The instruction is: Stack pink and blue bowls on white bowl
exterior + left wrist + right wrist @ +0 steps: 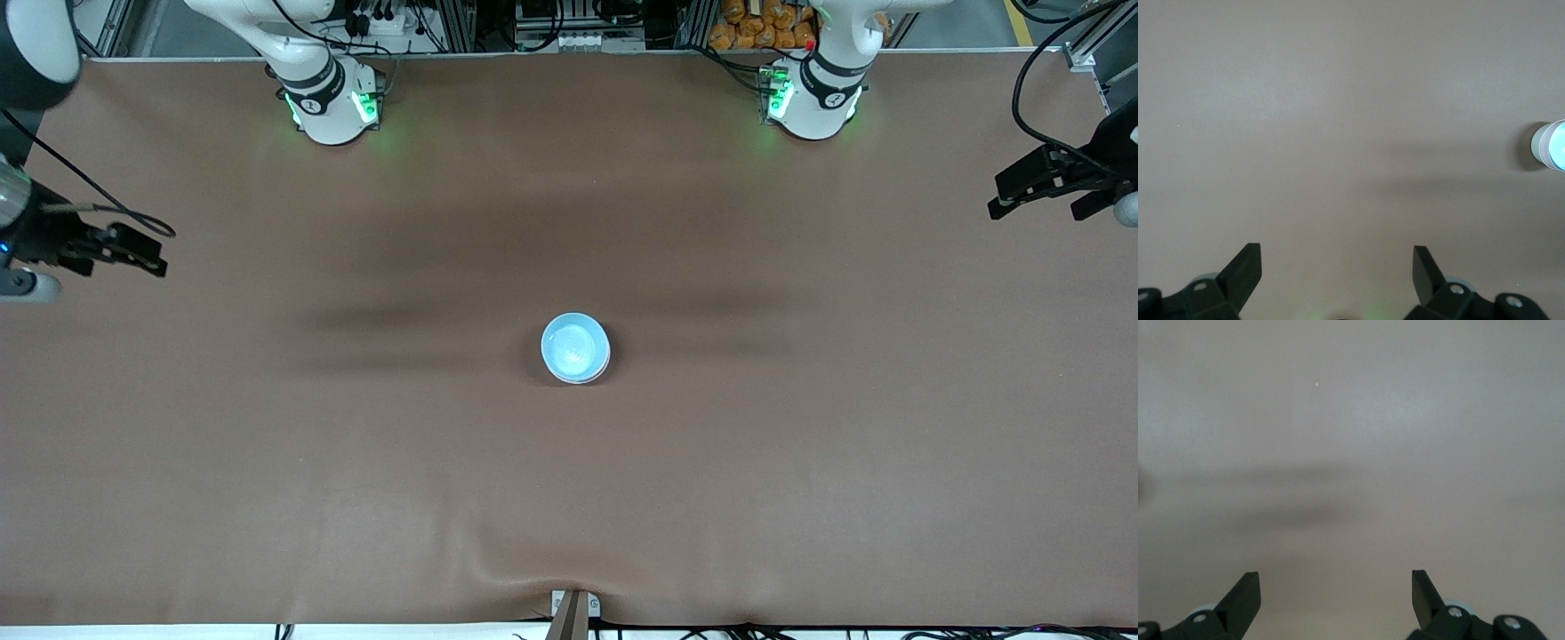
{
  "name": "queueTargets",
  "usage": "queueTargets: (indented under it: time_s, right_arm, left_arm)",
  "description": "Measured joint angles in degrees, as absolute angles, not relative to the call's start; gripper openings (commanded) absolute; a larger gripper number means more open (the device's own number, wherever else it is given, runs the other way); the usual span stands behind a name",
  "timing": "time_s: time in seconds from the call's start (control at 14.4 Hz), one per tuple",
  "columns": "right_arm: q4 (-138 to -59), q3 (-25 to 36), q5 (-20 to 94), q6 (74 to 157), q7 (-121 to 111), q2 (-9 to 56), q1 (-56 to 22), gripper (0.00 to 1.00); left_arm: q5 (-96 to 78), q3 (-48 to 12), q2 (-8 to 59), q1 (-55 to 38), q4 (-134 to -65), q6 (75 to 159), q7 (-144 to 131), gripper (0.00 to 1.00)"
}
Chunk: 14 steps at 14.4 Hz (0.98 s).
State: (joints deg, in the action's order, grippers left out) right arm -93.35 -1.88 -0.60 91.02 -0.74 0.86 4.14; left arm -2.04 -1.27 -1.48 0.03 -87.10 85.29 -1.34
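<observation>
A light blue bowl [575, 345] sits on top of a stack in the middle of the table. A whitish wall of a bowl [580, 380] shows under its rim. No pink bowl shows. The stack also shows at the edge of the left wrist view [1551, 145]. My left gripper [994, 199] is open and empty above the left arm's end of the table, well away from the stack. My right gripper [153, 256] is open and empty above the right arm's end. Both wrist views show open fingers, the left [1337, 248] and the right [1336, 575], over brown cloth.
A brown cloth [356, 462] covers the whole table, with a wrinkle at the edge nearest the front camera [533, 569]. The two arm bases [333, 102] [813, 98] stand along the edge farthest from that camera.
</observation>
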Motion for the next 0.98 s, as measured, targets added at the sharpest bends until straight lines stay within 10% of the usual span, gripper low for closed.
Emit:
queueTargets:
  time_s: [0.98]
  right_arm:
    - [-87.93, -0.4, -0.75, 85.07, -0.79, 0.78, 2.28, 1.0]
  left_arm:
    - [-2.03, -1.6, -1.48, 0.02, -87.1, 85.3, -1.34, 1.0]
